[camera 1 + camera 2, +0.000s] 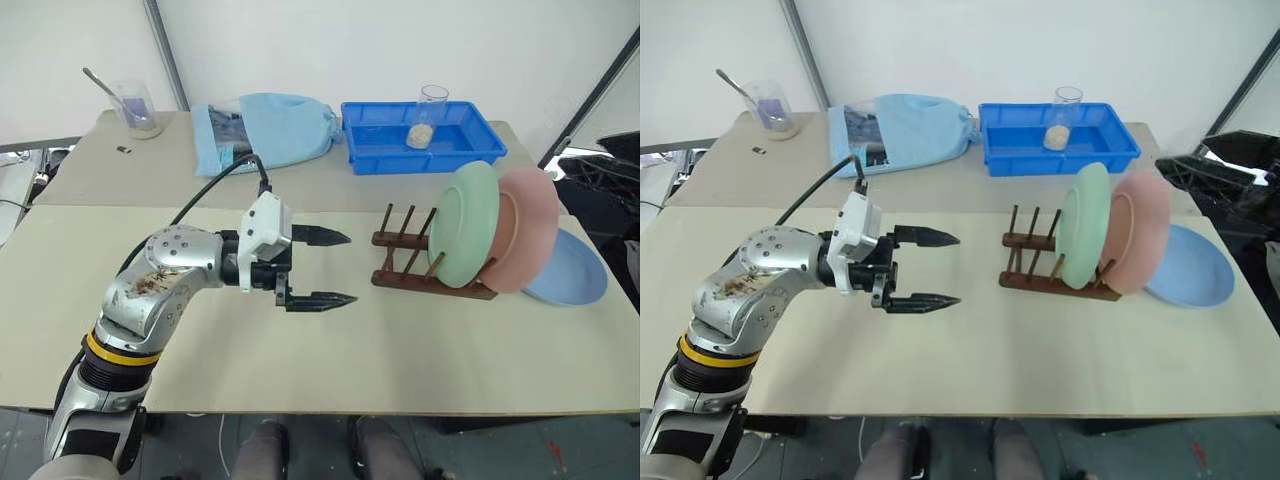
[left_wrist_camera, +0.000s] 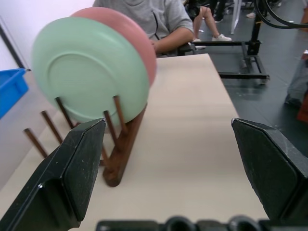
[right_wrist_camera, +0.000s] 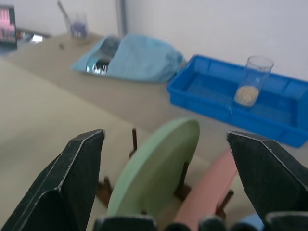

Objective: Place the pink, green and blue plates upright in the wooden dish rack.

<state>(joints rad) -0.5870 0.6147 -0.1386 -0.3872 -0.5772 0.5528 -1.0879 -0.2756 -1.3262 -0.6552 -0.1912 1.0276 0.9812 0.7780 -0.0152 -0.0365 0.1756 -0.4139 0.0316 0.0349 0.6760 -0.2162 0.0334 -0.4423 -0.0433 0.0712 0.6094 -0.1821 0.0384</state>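
The wooden dish rack [image 1: 408, 256] stands on the table right of centre. In it a green plate [image 1: 466, 224] stands upright between the pegs, and a pink plate [image 1: 530, 232] stands upright just behind it at the rack's right end. The blue plate [image 1: 572, 270] lies flat on the table beyond them, partly hidden by the pink plate. My left gripper [image 1: 350, 268] hovers open and empty a short way left of the rack, pointing at it. In the right wrist view my right gripper [image 3: 163, 137] is open and empty above the green plate [image 3: 154, 168] and pink plate [image 3: 207, 187].
A blue tray [image 1: 380, 150] holding a glass beaker [image 1: 428, 118] of grain sits at the back. A light-blue cloth bag [image 1: 270, 130] lies left of it, and a beaker with a spoon [image 1: 138, 108] stands far left. A seated person [image 2: 159, 21] is beyond the table's right end.
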